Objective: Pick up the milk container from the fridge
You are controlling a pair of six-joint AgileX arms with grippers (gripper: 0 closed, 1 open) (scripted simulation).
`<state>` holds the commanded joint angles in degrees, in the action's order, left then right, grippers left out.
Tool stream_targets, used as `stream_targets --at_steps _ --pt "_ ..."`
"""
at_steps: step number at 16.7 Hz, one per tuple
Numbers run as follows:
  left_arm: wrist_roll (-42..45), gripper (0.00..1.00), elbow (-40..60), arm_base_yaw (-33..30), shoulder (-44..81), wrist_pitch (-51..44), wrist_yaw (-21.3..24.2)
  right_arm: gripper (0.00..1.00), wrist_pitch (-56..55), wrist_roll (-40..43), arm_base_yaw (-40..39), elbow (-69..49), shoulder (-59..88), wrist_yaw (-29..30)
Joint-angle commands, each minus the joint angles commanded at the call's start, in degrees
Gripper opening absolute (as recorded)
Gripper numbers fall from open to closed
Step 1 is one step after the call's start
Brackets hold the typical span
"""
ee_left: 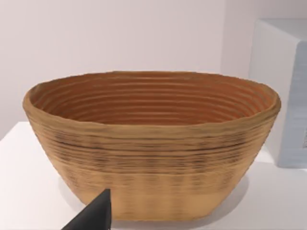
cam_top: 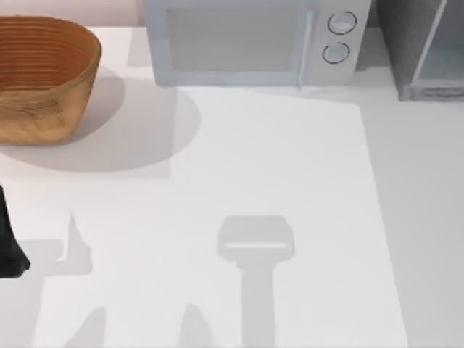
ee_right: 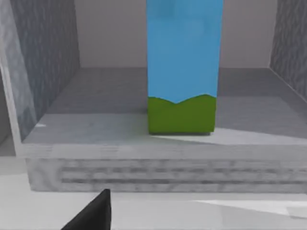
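The milk container (ee_right: 183,62) stands upright on the floor of the fridge (ee_right: 48,62), with sky-blue sides and a green band at its base; its top is cut off by the right wrist view. The fridge's front is open toward my right gripper (ee_right: 91,214), which is outside it, low and just in front of its sill, with the carton straight ahead and apart from it. In the top view the dark grey fridge (cam_top: 424,51) sits at the back right corner. My left arm (cam_top: 10,246) is parked at the table's left edge.
A woven basket (cam_top: 40,80) stands at the back left, right in front of my left gripper (ee_left: 93,216). A light grey microwave (cam_top: 250,40) with two round knobs stands at the back middle, left of the fridge. The white table (cam_top: 275,181) lies in front.
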<state>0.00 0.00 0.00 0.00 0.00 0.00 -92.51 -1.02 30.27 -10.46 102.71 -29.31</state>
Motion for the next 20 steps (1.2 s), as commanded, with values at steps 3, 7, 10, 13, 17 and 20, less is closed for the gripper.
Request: stream_targets --at_steps 3,7,10,13,17,20 --pt "0.0 1.0 0.0 0.0 0.0 0.0 0.0 1.0 1.9 0.0 -1.4 -3.8 2.8 1.4" --pt "0.0 1.0 0.0 0.0 0.0 0.0 0.0 1.0 8.5 0.2 -5.7 -17.1 9.5 5.9" --pt "0.0 1.0 0.0 0.0 0.0 0.0 0.0 1.0 15.2 0.2 -9.7 -31.2 15.0 10.3" --pt "0.0 1.0 0.0 0.0 0.0 0.0 0.0 1.0 21.6 0.4 -13.6 -42.0 19.6 14.4" --pt "0.0 1.0 0.0 0.0 0.0 0.0 0.0 1.0 26.4 0.5 -16.3 -48.1 21.8 17.4" --pt "0.0 1.0 0.0 0.0 0.0 0.0 0.0 1.0 26.5 0.5 -16.4 -48.2 21.8 17.4"
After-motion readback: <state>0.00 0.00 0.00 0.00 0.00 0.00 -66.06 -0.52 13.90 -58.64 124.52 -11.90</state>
